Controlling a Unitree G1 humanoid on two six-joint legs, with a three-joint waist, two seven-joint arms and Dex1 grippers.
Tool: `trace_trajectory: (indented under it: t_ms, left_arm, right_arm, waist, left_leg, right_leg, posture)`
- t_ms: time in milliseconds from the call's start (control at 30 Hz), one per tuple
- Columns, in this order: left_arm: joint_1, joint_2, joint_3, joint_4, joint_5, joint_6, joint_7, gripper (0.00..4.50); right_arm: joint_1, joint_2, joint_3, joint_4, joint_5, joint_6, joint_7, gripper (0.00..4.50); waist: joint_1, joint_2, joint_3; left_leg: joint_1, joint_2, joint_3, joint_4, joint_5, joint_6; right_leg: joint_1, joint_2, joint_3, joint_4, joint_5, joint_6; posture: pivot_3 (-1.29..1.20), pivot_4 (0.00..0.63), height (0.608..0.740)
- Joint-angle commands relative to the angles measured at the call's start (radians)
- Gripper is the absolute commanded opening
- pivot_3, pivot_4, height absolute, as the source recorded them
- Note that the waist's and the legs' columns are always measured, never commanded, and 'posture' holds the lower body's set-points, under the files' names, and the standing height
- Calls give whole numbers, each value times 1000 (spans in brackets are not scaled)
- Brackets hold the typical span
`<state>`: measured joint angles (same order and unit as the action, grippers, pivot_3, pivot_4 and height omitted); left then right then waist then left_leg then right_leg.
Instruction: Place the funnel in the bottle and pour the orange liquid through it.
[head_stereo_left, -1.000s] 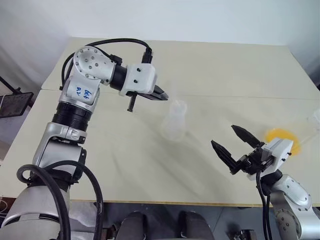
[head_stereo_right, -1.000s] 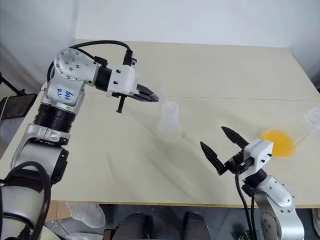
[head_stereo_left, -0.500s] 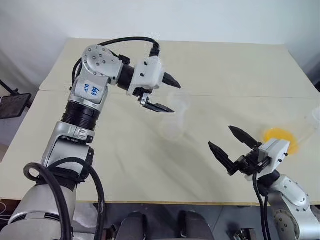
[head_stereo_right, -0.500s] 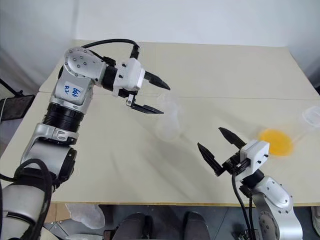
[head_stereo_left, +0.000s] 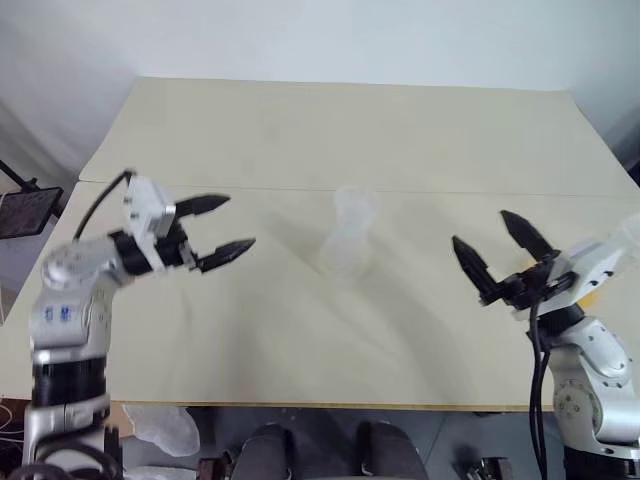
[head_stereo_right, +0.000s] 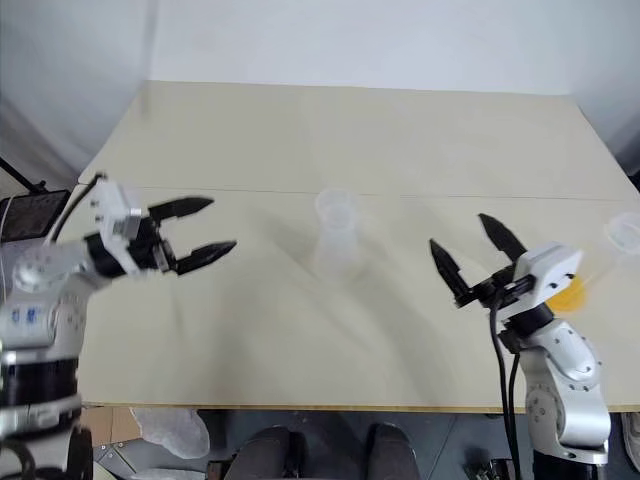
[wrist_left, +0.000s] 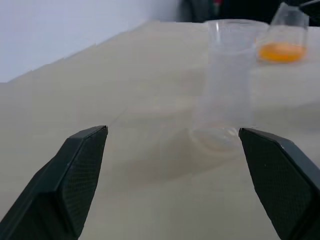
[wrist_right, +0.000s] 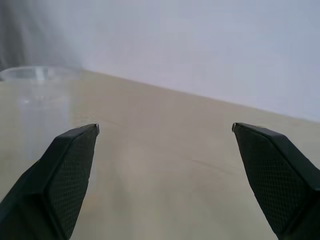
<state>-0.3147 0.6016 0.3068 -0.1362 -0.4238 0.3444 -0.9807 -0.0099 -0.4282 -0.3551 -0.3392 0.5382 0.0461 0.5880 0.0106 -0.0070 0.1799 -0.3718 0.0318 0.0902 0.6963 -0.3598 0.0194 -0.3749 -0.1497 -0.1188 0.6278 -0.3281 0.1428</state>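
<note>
The clear bottle stands upright mid-table, and the clear funnel sits in its mouth, its wide rim on top. My left gripper hangs open and empty well to the left of the bottle, pointing at it. On the right, my right gripper is open and empty, raised above the table. The orange liquid lies in the bottom of a clear conical flask at the table's right side. From the head views it is mostly hidden behind my right hand, with a sliver of orange showing.
The beige table has a seam across its middle and open surface around the bottle. Its front edge runs just under both arms. A black object stands off the table's left side. The flask's mouth is near the right edge.
My left gripper opened, left the funnel in the bottle's mouth, and drew back to the left and down. My right gripper rose slightly and moved a little right.
</note>
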Motion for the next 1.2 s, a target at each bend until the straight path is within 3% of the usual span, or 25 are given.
trace_trajectory:
  t_ms: [33, 267, 433, 567, 700, 933, 1200]
  left_arm:
    - [91, -49, -7, -125, -32, -27, 58, 4470]
    - [81, -175, -160, -127, -12, -103, 86, 4470]
    - [5, -189, -246, -52, -1, -159, 35, 4470]
    - [-12, -189, -299, -43, 1, -171, 13, 4470]
    - [-4, -197, -331, -87, -14, -156, 26, 4470]
    - [55, -176, -310, -196, -83, -62, 63, 4470]
    - [128, -189, -309, -290, -60, -61, 163, 4470]
  right_arm:
    - [47, -14, -92, -41, 33, 3, -35, 4500]
    - [265, 23, -291, -155, 89, 2, -103, 4500]
    - [477, 107, -437, -198, 149, -13, -133, 4500]
    - [531, 125, -498, -162, 180, -11, -152, 4500]
    - [516, 88, -521, -113, 185, 14, -172, 4500]
    - [393, -91, -491, -67, 185, 193, -259, 4500]
    - [246, -235, -473, 20, 167, 316, -248, 4500]
  waist:
    - [11, 0, 0]
    - [20, 1, -1]
    - [12, 5, -3]
    - [-2, 6, -4]
    - [-5, 7, -4]
    - [-11, 10, -6]
    - [5, 10, -6]
  left_leg:
    - [0, 0, 0, 0, 0, 0]
    - [0, -3, 3, 1, -1, 1]
    - [2, -2, 4, -1, 0, 0]
    - [4, -2, 9, -3, 0, 0]
    - [4, -1, 8, -3, 0, 0]
    - [4, -1, 9, -3, 0, 0]
    - [3, -1, 8, -1, -1, 2]
  right_leg:
    - [0, 0, 0, -1, 0, 0]
    - [1, 1, 2, -2, 0, 0]
    - [0, 3, 3, -2, 0, 0]
    - [0, 3, 7, -3, 0, 0]
    - [0, 4, 8, -3, 0, 0]
    - [-1, 3, 11, -3, 0, 0]
    - [0, 2, 12, -4, 0, 0]
  posture:
    - [0, 150, 740]
    - [0, 150, 740]
    - [0, 150, 740]
    - [0, 150, 740]
    - [0, 150, 740]
    - [0, 150, 740]
    - [0, 150, 740]
